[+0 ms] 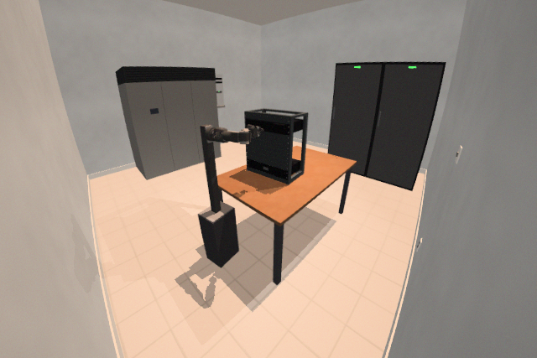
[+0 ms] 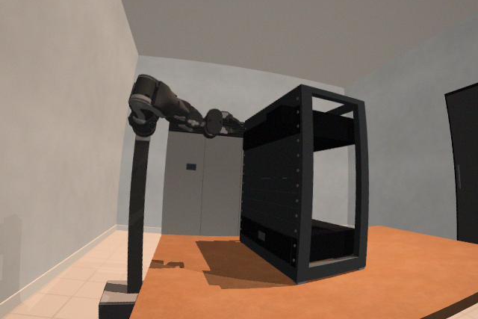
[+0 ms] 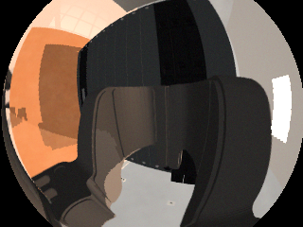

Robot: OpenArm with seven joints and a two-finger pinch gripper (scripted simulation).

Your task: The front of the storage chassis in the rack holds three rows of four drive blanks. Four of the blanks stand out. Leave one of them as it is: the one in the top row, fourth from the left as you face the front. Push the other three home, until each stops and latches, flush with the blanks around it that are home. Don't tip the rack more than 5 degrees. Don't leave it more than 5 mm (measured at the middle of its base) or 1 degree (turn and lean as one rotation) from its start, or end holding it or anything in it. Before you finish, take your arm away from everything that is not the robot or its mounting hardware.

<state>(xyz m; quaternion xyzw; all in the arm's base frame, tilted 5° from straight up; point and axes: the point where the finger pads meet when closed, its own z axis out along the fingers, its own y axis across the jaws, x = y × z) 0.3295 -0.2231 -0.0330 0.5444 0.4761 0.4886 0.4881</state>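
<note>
The black open-frame rack (image 1: 276, 143) stands on the orange table (image 1: 288, 186); it also shows in the exterior view (image 2: 302, 182). The storage chassis (image 2: 269, 124) sits near the rack's top, its front dark; single drive blanks are too dark to tell apart. My gripper (image 1: 259, 130) is shut and empty, at the upper left of the rack's front, at chassis height. In the exterior view the gripper (image 2: 241, 125) is a little short of the chassis front. In the wrist view the shut fingers (image 3: 167, 146) fill the middle, with the dark rack front (image 3: 170, 44) behind them.
A grey cabinet (image 1: 169, 117) stands behind the arm, and a black double-door cabinet (image 1: 386, 121) at the right. The arm's post and base (image 1: 218, 228) stand on the floor by the table's left edge. A lower unit (image 2: 269, 240) sits at the rack's bottom.
</note>
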